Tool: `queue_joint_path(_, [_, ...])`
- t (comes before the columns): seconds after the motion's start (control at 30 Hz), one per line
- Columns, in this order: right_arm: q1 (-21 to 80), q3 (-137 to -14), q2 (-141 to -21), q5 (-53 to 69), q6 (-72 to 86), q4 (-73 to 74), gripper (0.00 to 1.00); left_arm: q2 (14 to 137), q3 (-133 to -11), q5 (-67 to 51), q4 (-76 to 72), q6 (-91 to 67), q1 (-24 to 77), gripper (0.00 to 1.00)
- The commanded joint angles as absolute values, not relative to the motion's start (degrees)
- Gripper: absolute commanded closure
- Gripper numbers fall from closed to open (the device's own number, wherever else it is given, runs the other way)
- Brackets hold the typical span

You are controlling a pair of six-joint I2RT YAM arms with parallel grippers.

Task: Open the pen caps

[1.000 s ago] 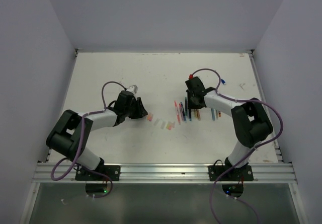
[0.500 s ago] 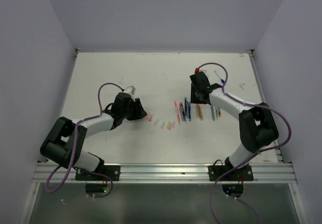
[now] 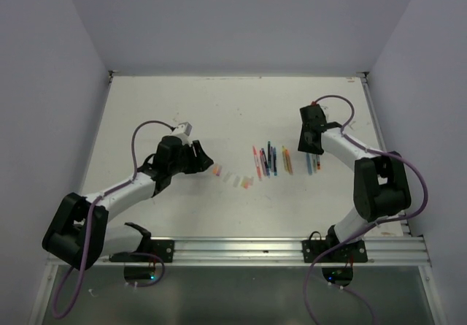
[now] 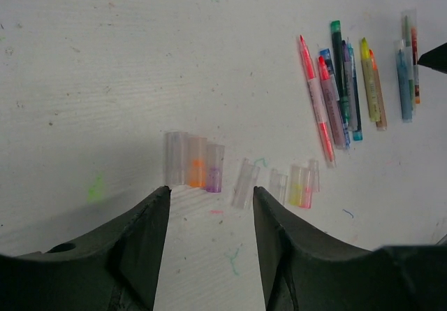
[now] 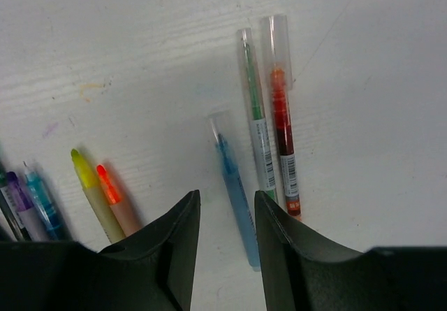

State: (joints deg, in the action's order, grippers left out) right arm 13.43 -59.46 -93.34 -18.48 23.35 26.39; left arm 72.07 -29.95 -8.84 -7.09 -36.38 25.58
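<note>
Swung right gripper (image 5: 225,210) rightward over three still-capped pens (image 5: 260,143), jaws released, empty; widened left gripper (image 4: 209,199) above removed pen caps (image 4: 196,169).

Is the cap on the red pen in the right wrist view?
Yes, a clear cap sits over the tip of the red pen, reaching past the tip.

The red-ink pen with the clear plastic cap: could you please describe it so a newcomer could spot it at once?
On the white table, follow the row of thin marker pens to the end beside the right gripper. Three clear-capped pens lie together there; the red-ink pen is outermost, beside the green-ink pen, and the only red one there.
</note>
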Motion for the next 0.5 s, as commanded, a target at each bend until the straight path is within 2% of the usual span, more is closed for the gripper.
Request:
queue_joint_path(0.0, [13.6,-57.6,-90.9,-17.9,23.6,25.9,0.59,70.2,-29.4,-10.5,-8.3,-36.2,25.8,0.46])
queue_joint_path(0.47, [13.6,-53.1,-92.7,-15.3,23.6,22.2,0.62,69.6,-29.2,-11.5,-8.3,-35.7,25.8,0.45])
